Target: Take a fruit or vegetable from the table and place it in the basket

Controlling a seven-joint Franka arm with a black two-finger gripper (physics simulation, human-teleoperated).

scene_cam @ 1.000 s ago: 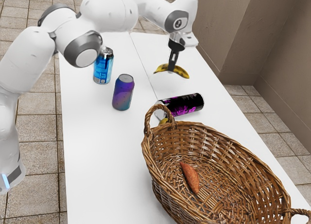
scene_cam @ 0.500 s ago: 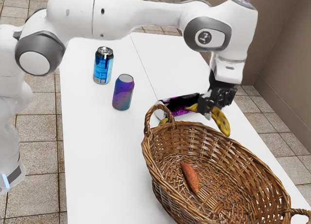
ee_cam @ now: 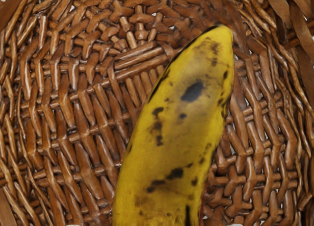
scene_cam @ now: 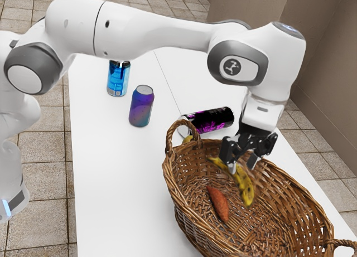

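The arm (scene_cam: 150,25) is stretched from the exterior view's left across the tabletop (scene_cam: 111,173), its forearm nearly level, and its hand is pointed down over the basket (scene_cam: 177,182). The end effector (scene_cam: 241,166) is held above the basket's opening, near the rim farther from the camera. Its fingers are spread apart, with nothing clamped between them. The banana (scene_cam: 244,184) is seen just below, within the basket's opening and beside the reddish-brown sweet potato (scene_cam: 218,203); whether it is fully settled on the wicker cannot be told. In the wrist view, one spotted end of the banana is shown close under the hand, with the woven wicker behind it.

Compared with half a second ago, the hand has been lowered and brought farther in over the basket. The banana, then gripped by the end effector over the far rim, has been let go and is now lower, inside the opening. The sweet potato has been left where it was, as have the upright blue can (scene_cam: 118,81), the upright purple can (scene_cam: 141,105) and the black can (scene_cam: 209,121), lying on its side near the basket's handle (scene_cam: 170,137).
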